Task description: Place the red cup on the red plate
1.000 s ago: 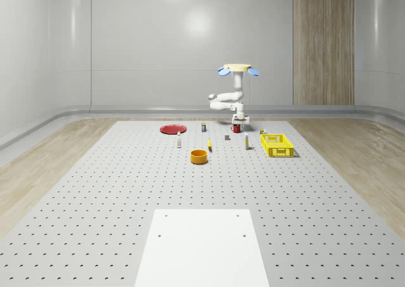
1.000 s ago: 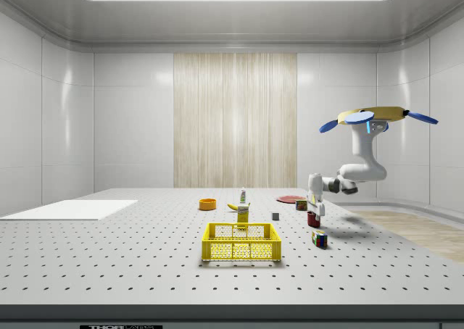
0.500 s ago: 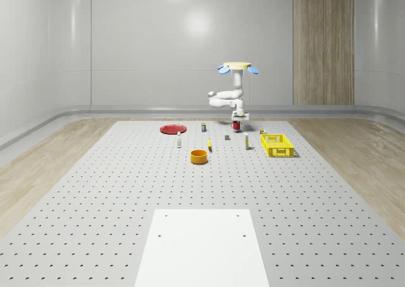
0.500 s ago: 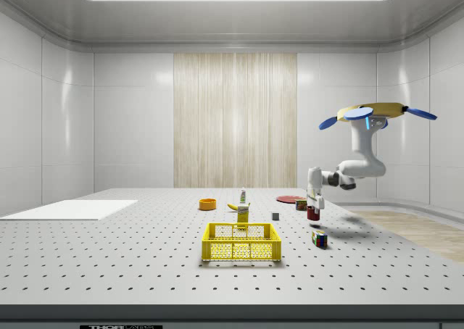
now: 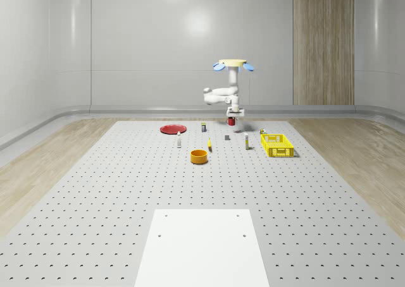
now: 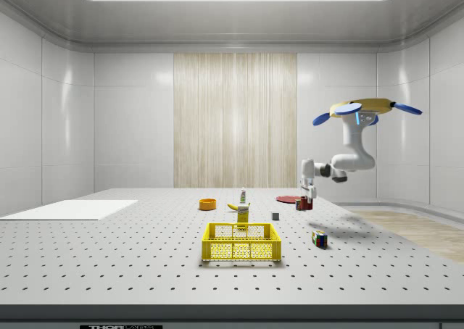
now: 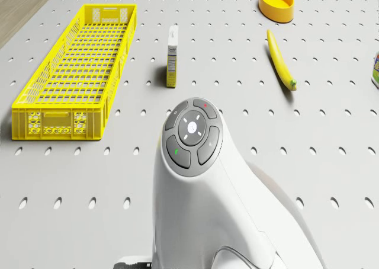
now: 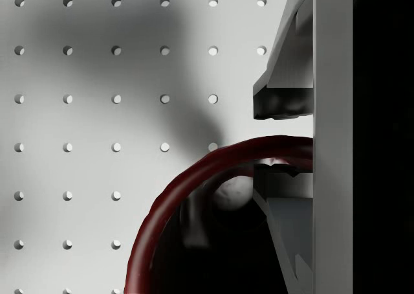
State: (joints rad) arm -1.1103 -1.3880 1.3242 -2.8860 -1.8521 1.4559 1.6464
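The carry is in hand: the gripper (image 8: 284, 138) pinches the cup (image 5: 231, 121) by its rim, one finger inside and one outside, and the cup hangs clear of the table (image 5: 202, 192). The drone (image 5: 232, 64) hovers well to the whole-scene view's right of the plate (image 5: 172, 129). Next, I judge, the cup must travel across to above the plate, then come down level before release.

Hovering drone (image 6: 360, 110) above the perforated table's (image 6: 145, 264) far side, red cup (image 6: 307, 203) in its pincer (image 6: 308, 198)
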